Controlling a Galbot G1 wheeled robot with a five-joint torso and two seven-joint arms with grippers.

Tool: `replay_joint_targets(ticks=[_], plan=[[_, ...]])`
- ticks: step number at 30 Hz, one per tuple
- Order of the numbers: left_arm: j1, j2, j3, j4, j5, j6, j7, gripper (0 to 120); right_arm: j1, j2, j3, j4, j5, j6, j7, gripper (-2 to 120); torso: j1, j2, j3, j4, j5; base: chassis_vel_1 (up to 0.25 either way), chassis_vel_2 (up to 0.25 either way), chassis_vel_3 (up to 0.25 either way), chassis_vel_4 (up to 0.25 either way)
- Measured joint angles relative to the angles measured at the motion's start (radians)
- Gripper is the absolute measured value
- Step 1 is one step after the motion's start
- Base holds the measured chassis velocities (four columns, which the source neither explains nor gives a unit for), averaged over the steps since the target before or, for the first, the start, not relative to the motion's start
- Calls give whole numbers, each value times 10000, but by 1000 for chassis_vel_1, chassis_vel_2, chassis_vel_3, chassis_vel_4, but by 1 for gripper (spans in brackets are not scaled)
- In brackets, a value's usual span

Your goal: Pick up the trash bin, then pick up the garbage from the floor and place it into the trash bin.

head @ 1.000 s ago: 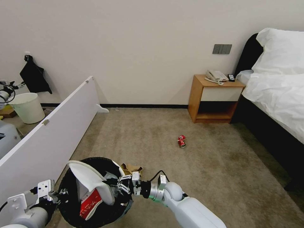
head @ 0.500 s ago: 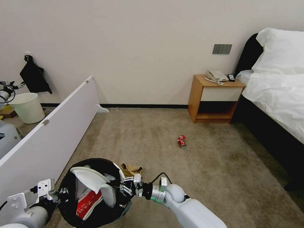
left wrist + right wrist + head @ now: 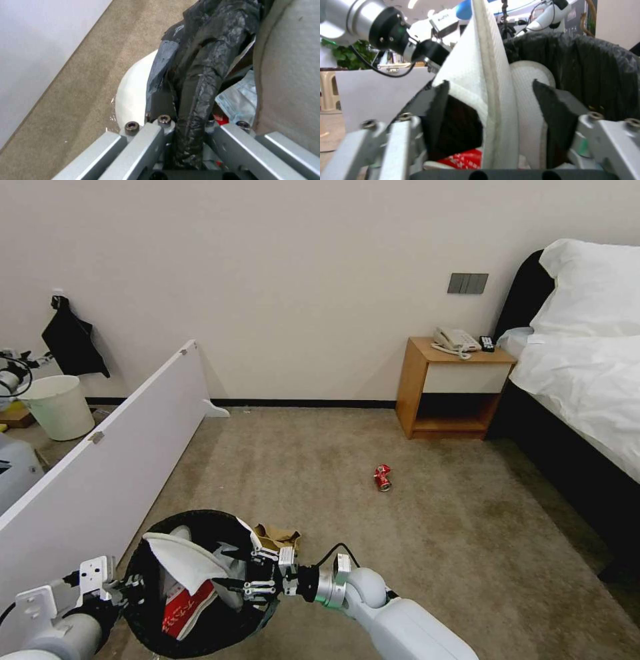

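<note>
Holding the trash bin point(image 3: 200, 580) by its rim, the left gripper point(image 3: 127, 588) sits at the bin's left edge in the head view, its arm reaching in low from the robot's left side. The right gripper point(image 3: 243, 583) is over the bin's mouth from the right, forearm nearly level, with a white slipper point(image 3: 183, 560) lying across the opening and a red-white carton point(image 3: 187, 610) deeper inside. A crushed red can point(image 3: 382, 477) lies on the carpet point(image 3: 433, 527) well beyond the bin, and brown cardboard point(image 3: 277, 537) shows just behind the bin's rim.

From the left wrist, the fingers are pinched on the black bag point(image 3: 196, 82) folded over the white bin wall point(image 3: 133, 95).

From the right wrist, the fingers stand spread on either side of the slipper point(image 3: 493, 100), not pressing it. To finish this drop well, I judge the gripper should lift clear without snagging the slipper, while the left arm keeps the bin level.
</note>
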Motion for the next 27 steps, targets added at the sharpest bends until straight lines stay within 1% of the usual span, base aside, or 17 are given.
replay_joint_targets(ticks=[1, 3, 4, 6, 7, 9, 13, 16, 17, 22, 23, 25, 27], plan=[[0, 0, 0, 0, 0, 0, 0, 0, 0, 0, 0, 0, 0, 0, 0, 72, 0, 0, 0, 0, 0, 0, 0, 0, 0], [-16, 6, 20, 31, -6, 0, 2, 0, -34, -85, -13, 241, 101, -9, 74, 84, 0, 0, 0, 0, 0, 0, 0, 0, 0], [-16, 6, 20, 31, -6, 0, 2, 0, -34, -85, -13, 241, 101, -9, 74, 84, 0, 0, 0, 0, 0, 0, 0, 0, 0], [-41, 12, 32, 61, -14, 0, 7, 0, -75, -192, -29, 493, 244, -37, 116, 95, 1, 0, 0, 0, 0, 0, 0, 0, 0], [-41, 12, 32, 61, -14, 0, 7, 0, -75, -192, -29, 493, 244, -37, 116, 95, 1, 0, 0, 0, 0, 0, 0, 0, 0], [-68, 21, 53, 103, -17, -1, 4, 0, -145, -465, -72, 1011, 657, -85, 163, 99, 1, 0, 0, 0, 1, 0, 0, 0, 0], [-78, 23, 67, 105, -14, -7, -5, 0, -165, -601, -90, 1214, 866, -93, 167, 100, 1, 0, 0, -1, 0, 0, 0, 0, 0], [-99, 32, 108, 117, -28, -8, -66, 0, -171, -854, -61, 1788, 1446, -18, 109, 100, 1, 0, 0, -1, 0, 0, 0, 0, 0], [-99, 32, 108, 117, -28, -8, -66, 0, -171, -854, -61, 1788, 1446, -18, 109, 100, 1, 0, 0, -1, 0, 0, 0, 0, 0], [-145, 65, 141, 242, -86, -9, -179, 0, -214, -954, 559, 2669, 2260, 7, 107, 100, 1, 0, 0, 1, 1, 0, 0, 0, 0], [-145, 65, 141, 242, -86, -9, -179, 0, -214, -954, 559, 2669, 2260, 7, 107, 100, 1, 0, 0, 1, 1, 0, 0, 0, 0], [-148, 78, 141, 254, -100, -9, -197, 0, -234, -956, 765, 2869, 2412, -9, 209, 100, 0, 0, 0, 0, 0, 0, 0, 0, 0], [-146, 157, 134, 303, -130, -9, -226, 0, -259, -1001, 1239, 3334, 2610, 29, 876, 100, 1, 0, 0, 1, 1, 0, 0, 0, 0]])
